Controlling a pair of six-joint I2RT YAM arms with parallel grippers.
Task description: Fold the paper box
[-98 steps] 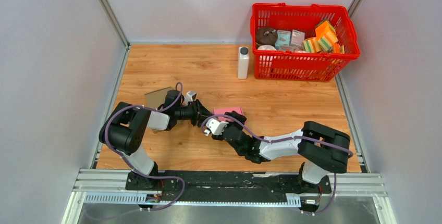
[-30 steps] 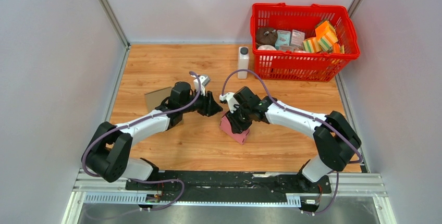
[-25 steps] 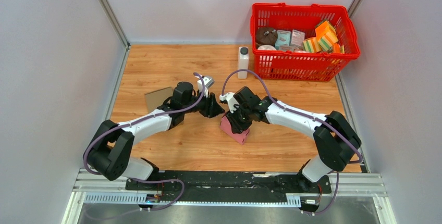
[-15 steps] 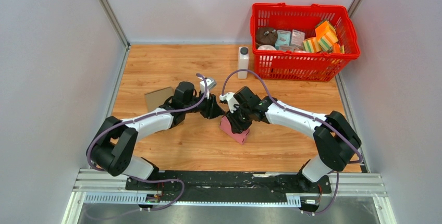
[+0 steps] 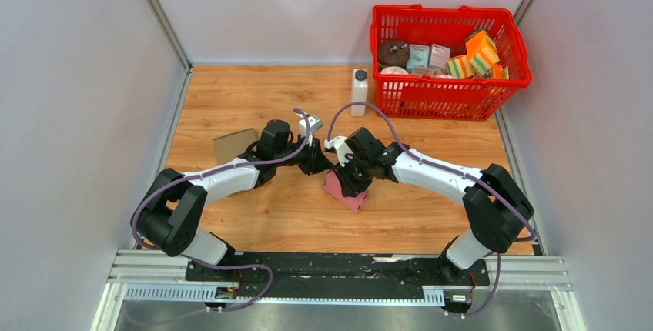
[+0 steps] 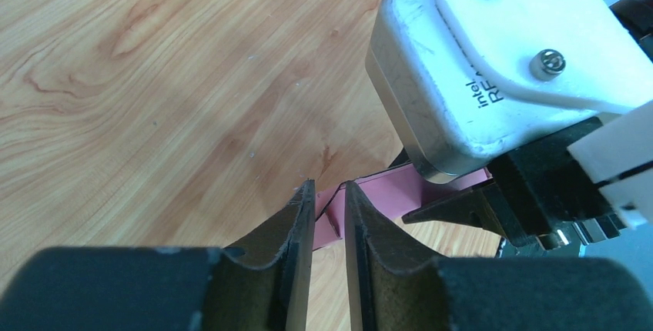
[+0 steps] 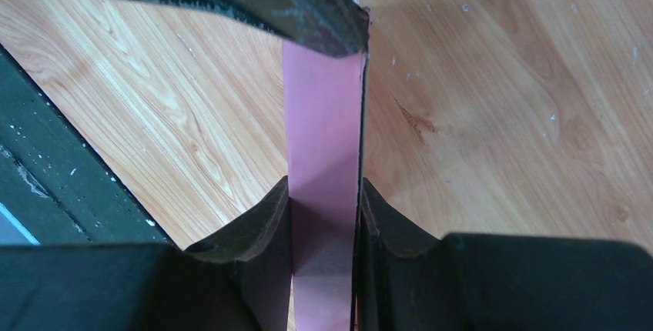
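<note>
The pink paper box (image 5: 345,195) stands tilted on edge on the wooden table, mid-scene. My right gripper (image 5: 355,180) comes down on it from behind and is shut across its width; in the right wrist view the box (image 7: 323,115) fills the space between the gripper's (image 7: 323,183) two fingers. My left gripper (image 5: 321,166) meets the box's left end. Its jaws (image 6: 329,187) stand narrowly apart with the edge of the pink box (image 6: 385,196) at the tips. Whether they press the paper I cannot tell.
A red basket (image 5: 440,105) full of packets stands at the back right, with a white bottle (image 5: 359,92) beside it. A brown cardboard piece (image 5: 232,145) lies behind the left arm. The right arm's wrist camera (image 6: 493,61) hangs close over my left fingers.
My left gripper has slid right up to the box's end and its jaws have narrowed. The right gripper and the box have stayed still over the last second.
</note>
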